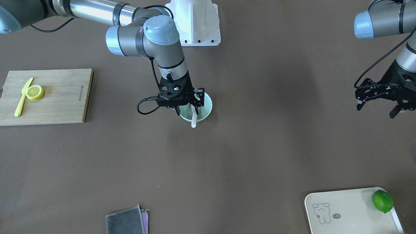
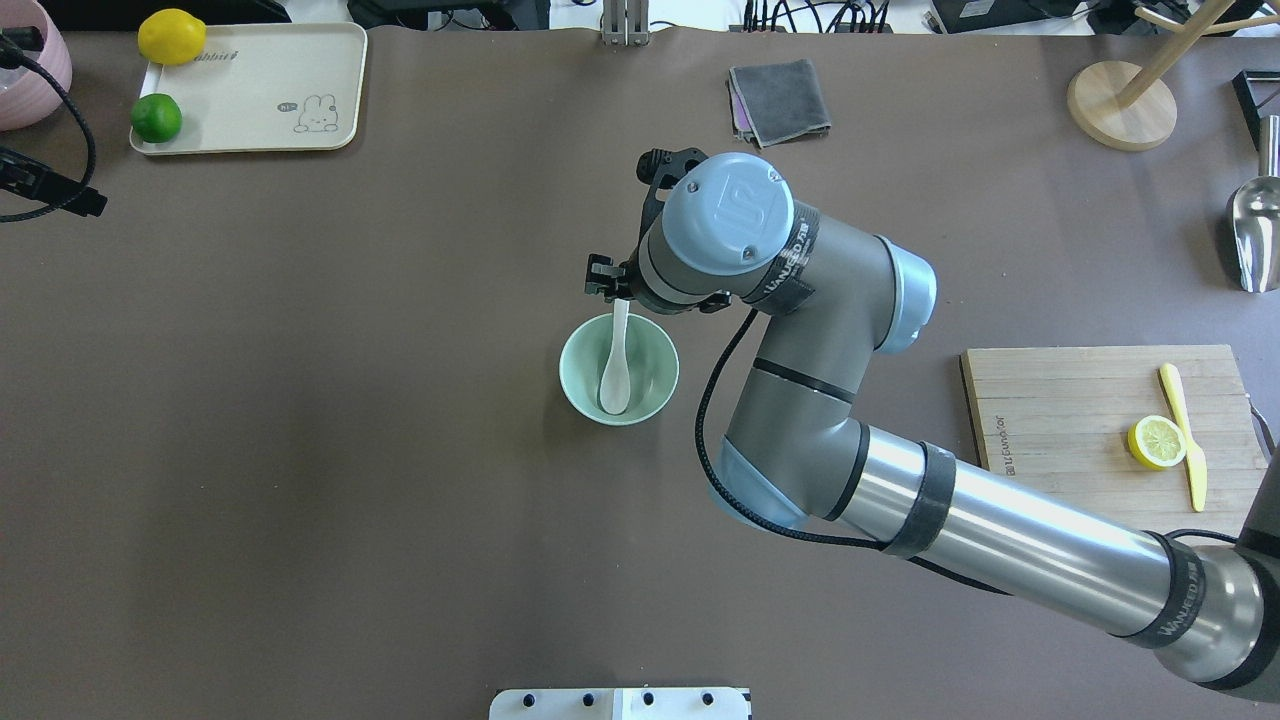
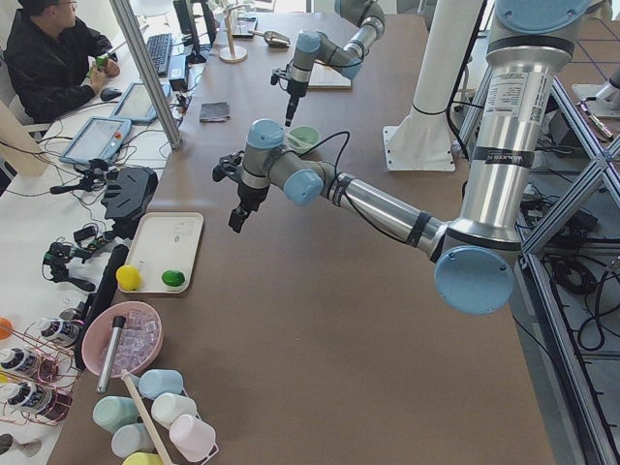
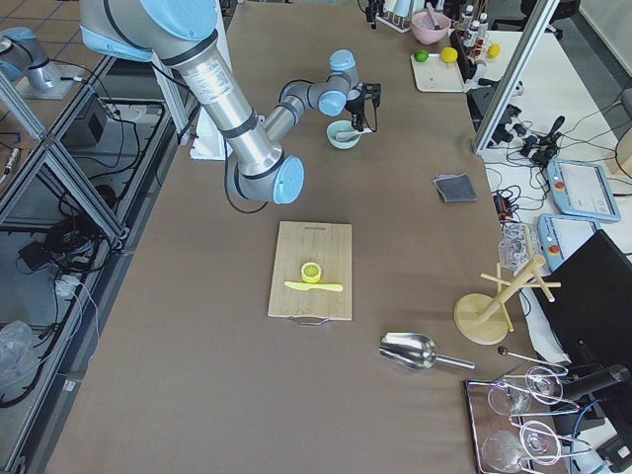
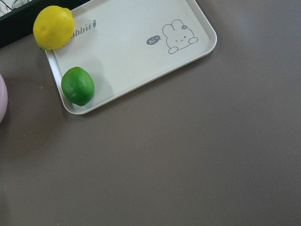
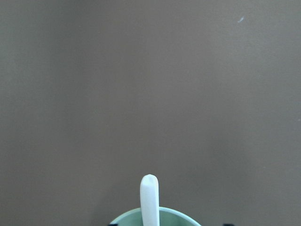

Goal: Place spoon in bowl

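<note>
The white spoon (image 2: 614, 375) lies in the pale mint-green bowl (image 2: 575, 345) at the table's middle. Its scoop is down inside and its handle leans over the far rim, as the front view (image 1: 194, 121) shows. My right gripper (image 1: 197, 97) hovers just above the handle end, jaws apart, not gripping. The right wrist view shows the handle tip (image 6: 149, 193) and the bowl's rim (image 6: 181, 219) below it. My left gripper (image 1: 377, 109) is open and empty, off to the side above the table near the tray.
A wooden cutting board (image 2: 1060, 420) holds a lemon half (image 2: 1157, 442) and a yellow-green knife (image 2: 1185, 435). A cream tray (image 2: 260, 90) holds a lemon and a lime. A grey cloth (image 2: 780, 100), a wooden stand (image 2: 1120, 105) and a metal scoop (image 2: 1255, 230) lie along the far edge.
</note>
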Controlling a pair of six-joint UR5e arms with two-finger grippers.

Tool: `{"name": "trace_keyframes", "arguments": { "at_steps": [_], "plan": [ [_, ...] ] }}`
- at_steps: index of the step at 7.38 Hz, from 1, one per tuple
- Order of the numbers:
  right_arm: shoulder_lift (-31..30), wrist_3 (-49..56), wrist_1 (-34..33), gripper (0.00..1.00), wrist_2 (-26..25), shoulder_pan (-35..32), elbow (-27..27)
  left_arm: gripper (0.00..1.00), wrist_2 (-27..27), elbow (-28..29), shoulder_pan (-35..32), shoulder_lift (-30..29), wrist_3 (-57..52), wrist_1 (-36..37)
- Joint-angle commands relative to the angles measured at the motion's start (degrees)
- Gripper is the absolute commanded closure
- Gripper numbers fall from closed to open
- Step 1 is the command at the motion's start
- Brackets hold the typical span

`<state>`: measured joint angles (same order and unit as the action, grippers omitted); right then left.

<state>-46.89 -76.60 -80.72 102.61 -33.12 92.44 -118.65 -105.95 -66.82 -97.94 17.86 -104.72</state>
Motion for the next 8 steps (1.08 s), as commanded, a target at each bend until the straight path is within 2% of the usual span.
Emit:
{"name": "trace_keyframes", "arguments": {
  "at_steps": [1, 2, 3, 4, 7, 8],
  "plan": [
    [-5.3, 5.3, -10.9, 0.0, 3.3, -4.6, 13.7, 0.02, -1.0, -0.3, -3.1, 0.2, -0.2, 0.7],
    [-10.6, 13.1, -12.7, 0.0, 6.7, -9.4, 18.7, 0.02, -3.8, -0.1, -5.9, 1.1, -3.7, 1.1],
    [-15.8, 20.5, -12.4, 0.0, 11.7, -15.7, 20.0, 0.02, -5.2, -0.1, -9.3, 3.0, -9.4, 1.6],
    [-20.9, 24.4, -12.2, 0.0, 13.7, -21.7, 20.1, 0.02, -5.2, 0.0, -11.5, 3.5, -13.2, 2.8],
    [-25.8, 27.5, -11.8, 0.0, 15.4, -29.9, 18.0, 0.02, -5.4, -0.1, -13.8, 5.7, -15.7, 3.8],
    [-27.9, 36.6, -11.8, 0.0, 21.3, -35.1, 15.3, 0.02, -5.4, 0.2, -14.5, 5.7, -16.9, 4.5]
  ]
}}
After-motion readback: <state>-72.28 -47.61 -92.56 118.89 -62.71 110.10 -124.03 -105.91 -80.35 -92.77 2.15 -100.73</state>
